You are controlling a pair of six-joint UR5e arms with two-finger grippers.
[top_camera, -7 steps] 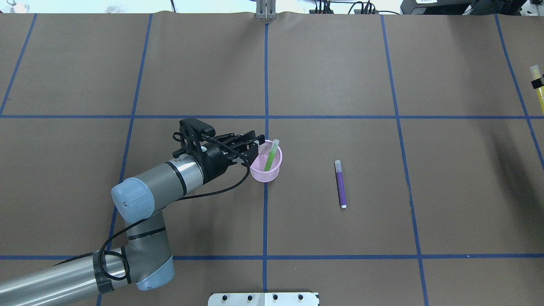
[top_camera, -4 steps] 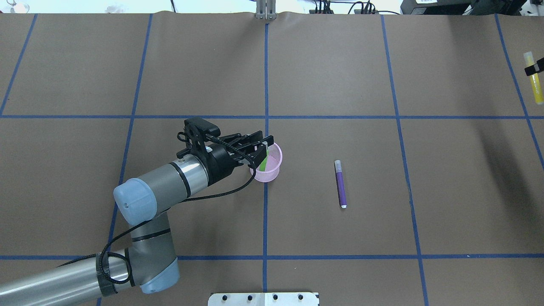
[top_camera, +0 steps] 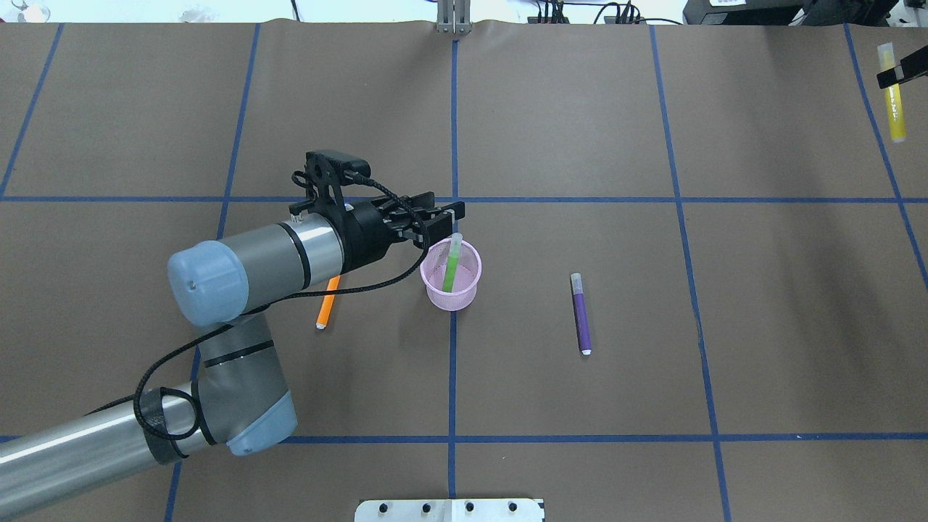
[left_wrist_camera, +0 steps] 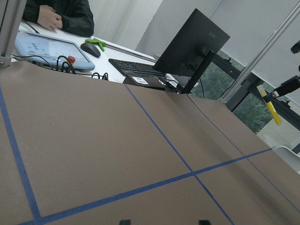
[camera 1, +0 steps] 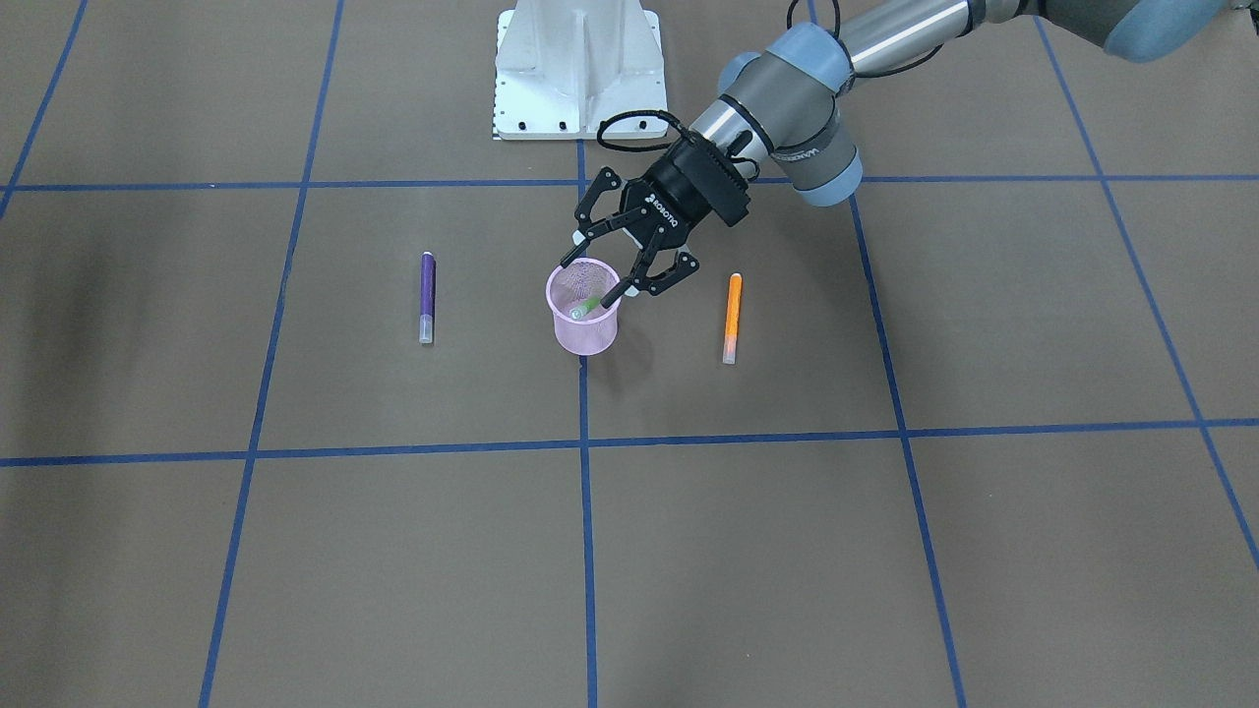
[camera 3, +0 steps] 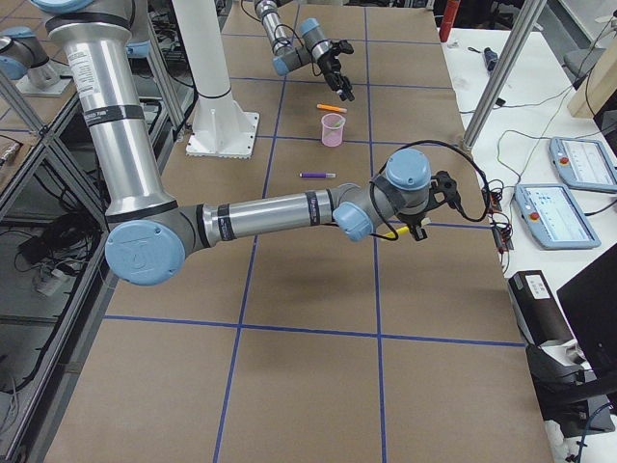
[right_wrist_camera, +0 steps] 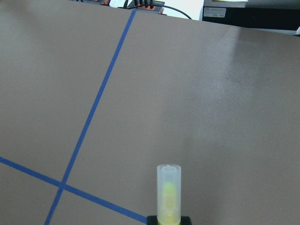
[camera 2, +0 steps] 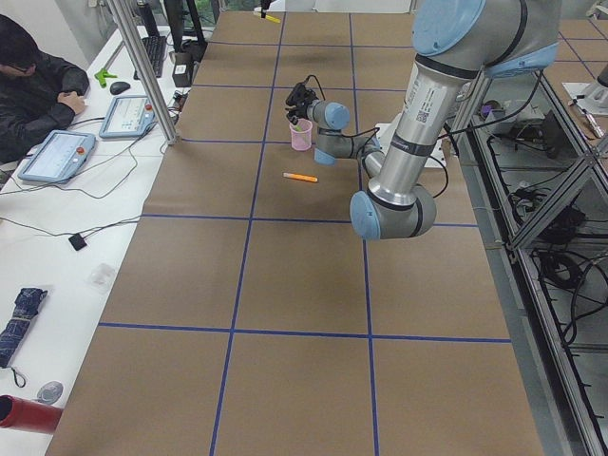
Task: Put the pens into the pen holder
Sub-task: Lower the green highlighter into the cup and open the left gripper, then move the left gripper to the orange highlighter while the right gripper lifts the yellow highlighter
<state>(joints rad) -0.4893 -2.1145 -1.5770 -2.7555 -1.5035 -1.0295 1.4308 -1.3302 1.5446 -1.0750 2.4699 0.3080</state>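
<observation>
Pens first: the green pen leans inside the holder, while the orange pen and purple pen lie flat on the table, one on either side of it. My left gripper hangs wide open and empty, with one finger right by the rim. If I pull away carelessly, I reckon it could hook the mesh and tip the holder. The right gripper is clamped on a yellow pen well off to the side, and that grip near the cap might slip.
</observation>
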